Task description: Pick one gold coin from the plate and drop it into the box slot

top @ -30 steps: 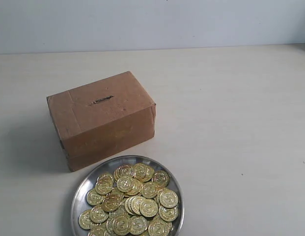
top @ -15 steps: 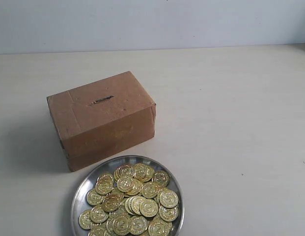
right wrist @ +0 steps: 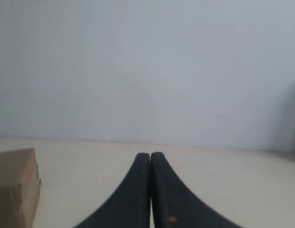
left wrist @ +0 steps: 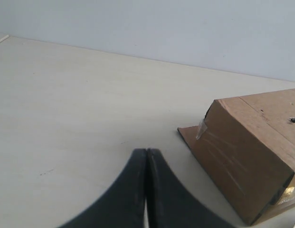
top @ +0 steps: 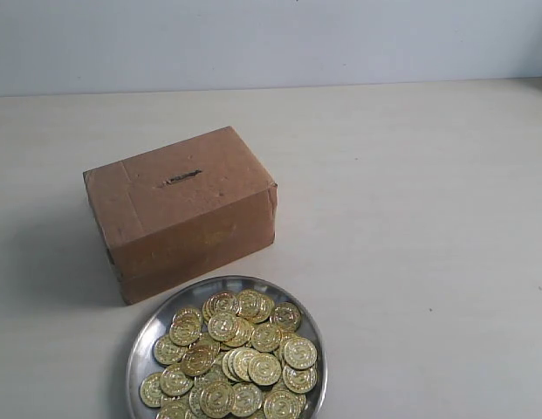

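A brown cardboard box (top: 179, 209) stands on the table left of centre, with a thin dark slot (top: 181, 177) in its top face. Just in front of it sits a round silver plate (top: 147, 334) heaped with several gold coins (top: 240, 353). Neither arm shows in the exterior view. In the left wrist view my left gripper (left wrist: 146, 150) is shut with nothing in it, and one end of the box (left wrist: 242, 152) lies close beside it. My right gripper (right wrist: 150, 154) is shut and empty too, with a corner of the box (right wrist: 14, 190) at the frame's edge.
The pale table (top: 410, 227) stretches back to a light wall (top: 271, 39). The plate reaches the near edge of the exterior view.
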Motion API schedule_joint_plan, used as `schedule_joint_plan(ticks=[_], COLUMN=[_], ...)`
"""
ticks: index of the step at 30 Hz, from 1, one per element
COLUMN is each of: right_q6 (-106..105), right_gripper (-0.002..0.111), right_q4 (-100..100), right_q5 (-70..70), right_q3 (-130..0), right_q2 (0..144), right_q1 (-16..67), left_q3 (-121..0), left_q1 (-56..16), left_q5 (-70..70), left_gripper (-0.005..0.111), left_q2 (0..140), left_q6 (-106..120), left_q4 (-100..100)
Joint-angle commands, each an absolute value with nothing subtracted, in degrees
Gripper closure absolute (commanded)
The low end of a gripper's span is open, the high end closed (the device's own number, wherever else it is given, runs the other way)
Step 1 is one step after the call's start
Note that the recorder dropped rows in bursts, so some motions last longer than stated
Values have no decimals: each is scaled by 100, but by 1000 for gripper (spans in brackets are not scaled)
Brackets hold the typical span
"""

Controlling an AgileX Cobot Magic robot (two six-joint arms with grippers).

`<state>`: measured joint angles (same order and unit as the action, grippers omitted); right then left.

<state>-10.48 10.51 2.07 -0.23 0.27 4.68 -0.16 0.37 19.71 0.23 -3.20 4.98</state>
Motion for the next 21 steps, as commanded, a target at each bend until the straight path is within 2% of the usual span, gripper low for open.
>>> schedule_joint_plan(ticks=[1,11,13,16,21], right_q6=[-1002,-964,-369,1593,1861], right_gripper=[108,108,108,108,108], right_q4=[1056,1056,1075,1285,1177], right_q5=[-165,-481,-856,-1262,-850], right_q3=[0,0,0,0,-409], right_q2=[0,0,0,0,0], right_q1=[424,424,424,434,434], left_q3=[0,0,0,0,0], left_q1=[0,0,0,0,0], left_q5=[1919,1919,1919,1919,1919], left_gripper=[107,107,107,107,107], left_q2=[0,0,0,0,0], left_q6=[-298,-298,-298,-298,-298], left_q4=[514,514,514,514,514])
